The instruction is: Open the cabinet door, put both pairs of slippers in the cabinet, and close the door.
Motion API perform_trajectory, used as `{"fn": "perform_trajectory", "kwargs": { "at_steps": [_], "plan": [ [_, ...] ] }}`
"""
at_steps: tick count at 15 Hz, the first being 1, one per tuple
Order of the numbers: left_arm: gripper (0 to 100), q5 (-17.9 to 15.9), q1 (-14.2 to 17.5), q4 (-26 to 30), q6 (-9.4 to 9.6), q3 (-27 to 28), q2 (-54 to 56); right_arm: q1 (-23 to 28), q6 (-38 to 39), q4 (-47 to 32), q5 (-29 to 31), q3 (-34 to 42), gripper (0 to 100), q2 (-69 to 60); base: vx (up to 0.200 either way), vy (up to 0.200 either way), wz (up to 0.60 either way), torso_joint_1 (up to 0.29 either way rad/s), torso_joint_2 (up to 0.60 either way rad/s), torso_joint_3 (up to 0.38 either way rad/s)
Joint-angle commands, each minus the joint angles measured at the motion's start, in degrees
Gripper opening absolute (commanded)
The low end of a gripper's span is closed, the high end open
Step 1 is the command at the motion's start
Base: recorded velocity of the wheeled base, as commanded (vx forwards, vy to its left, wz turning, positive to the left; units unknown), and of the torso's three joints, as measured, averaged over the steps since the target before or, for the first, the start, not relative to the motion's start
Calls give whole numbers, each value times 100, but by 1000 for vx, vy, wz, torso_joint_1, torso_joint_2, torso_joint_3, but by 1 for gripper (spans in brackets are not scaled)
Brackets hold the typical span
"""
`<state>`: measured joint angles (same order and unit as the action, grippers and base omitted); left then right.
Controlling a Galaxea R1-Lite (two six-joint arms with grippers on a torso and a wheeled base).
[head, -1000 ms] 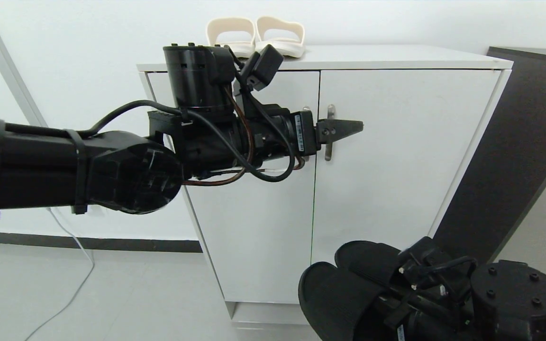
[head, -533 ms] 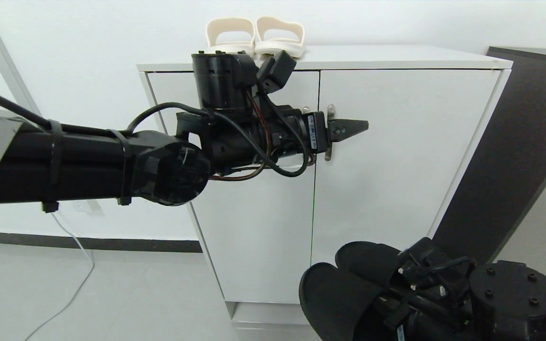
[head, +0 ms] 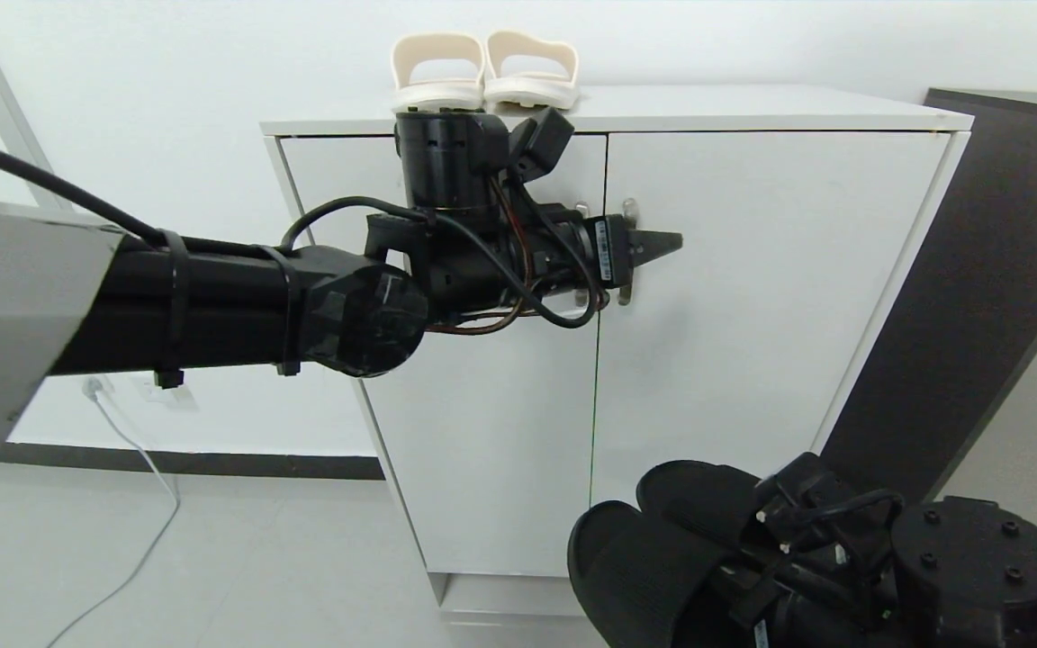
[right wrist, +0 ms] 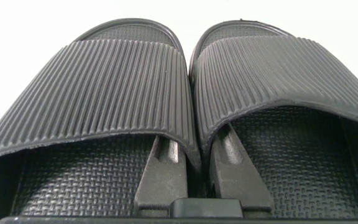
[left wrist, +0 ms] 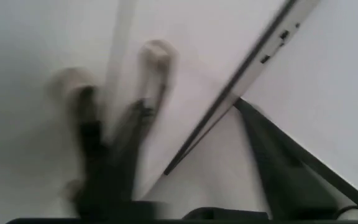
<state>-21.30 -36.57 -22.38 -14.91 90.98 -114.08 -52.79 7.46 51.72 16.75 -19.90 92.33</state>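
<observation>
As far as can be judged, no step is finished: both doors of the cabinet (head: 752, 297) sit flush shut. The left hand (head: 653, 244) is at the left door's handle (head: 628, 211), but whether it has gripped cannot be told. The cream slippers (head: 485, 70) lie above that hand on the cabinet top. The right hand (right wrist: 196, 149), well below, pinches the black slippers (head: 662, 549) together. Opening, stowing both pairs and closing remain.

Cream slippers (head: 485, 72) atop white cabinet (head: 752, 108)
</observation>
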Motion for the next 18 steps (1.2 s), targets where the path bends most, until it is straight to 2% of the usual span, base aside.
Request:
{"fn": "perform_trajectory", "kwargs": {
  "at_steps": [1,4,7,10,11,13,14,16,18],
  "plan": [
    [0,-24,-25,-3,-3,-98,88,-4,1,-4,-49,30,0,13,0,0,0,0,0,0],
    [0,-32,-69,-29,-3,-599,457,-30,1,-4,-330,117,0,-93,0,0,0,0,0,0],
    [0,-50,-210,-65,6,-1196,1037,-136,-17,-4,-1007,399,0,-427,0,0,0,0,0,0],
    [0,-32,-324,-65,23,-1671,1503,-153,-184,-4,-1121,478,0,-506,0,0,0,0,0,0],
    [0,-32,-421,-65,23,-1987,1828,-223,-192,-4,-1139,495,0,-541,0,0,0,0,0,0],
    [0,-32,-421,-65,23,-2260,2127,-303,-192,-4,-1156,495,0,-567,0,0,0,0,0,0],
    [0,-15,-377,-65,6,-2313,2197,-408,-184,-4,-1156,504,0,-567,0,0,0,0,0,0],
    [0,-32,-96,-108,-12,-2260,2109,-452,-192,-4,-1156,566,0,-558,0,0,0,0,0,0],
    [0,-32,89,-407,-47,-2067,1749,-452,-192,-4,-1156,566,0,-550,0,0,0,0,0,0]
  ]
}}
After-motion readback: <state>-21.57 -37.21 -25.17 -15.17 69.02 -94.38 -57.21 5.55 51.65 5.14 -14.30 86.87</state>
